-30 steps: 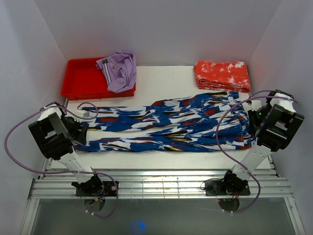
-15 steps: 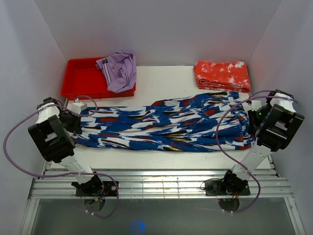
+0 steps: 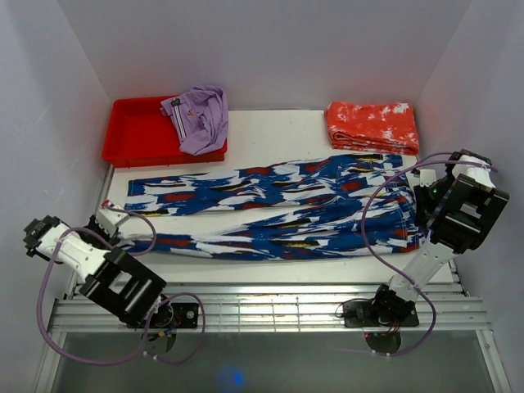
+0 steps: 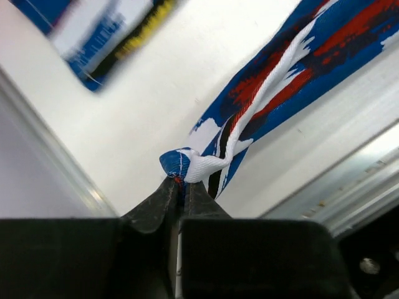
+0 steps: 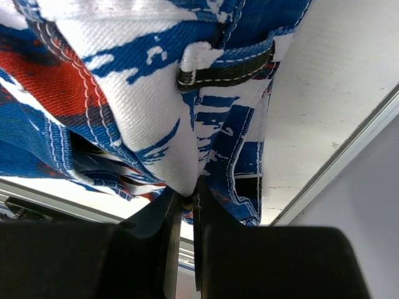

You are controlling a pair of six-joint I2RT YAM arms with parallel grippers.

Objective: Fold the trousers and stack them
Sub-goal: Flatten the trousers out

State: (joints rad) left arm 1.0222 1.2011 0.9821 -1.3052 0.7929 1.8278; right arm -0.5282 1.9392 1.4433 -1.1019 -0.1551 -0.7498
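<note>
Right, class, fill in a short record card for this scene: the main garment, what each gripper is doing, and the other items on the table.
Main garment: trousers, spread lengthwise across the table, not yet folded
Left gripper: shut on a leg hem
Right gripper: shut on the waist end
Far left: red tray, lilac garment draped over its right rim
Far right: orange-red garment, folded

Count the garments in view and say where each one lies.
3. The trousers lie spread across the middle of the table; a lilac garment drapes over the right end of the red tray at far left; an orange-red garment sits folded at far right. More could hide beneath them.
</note>
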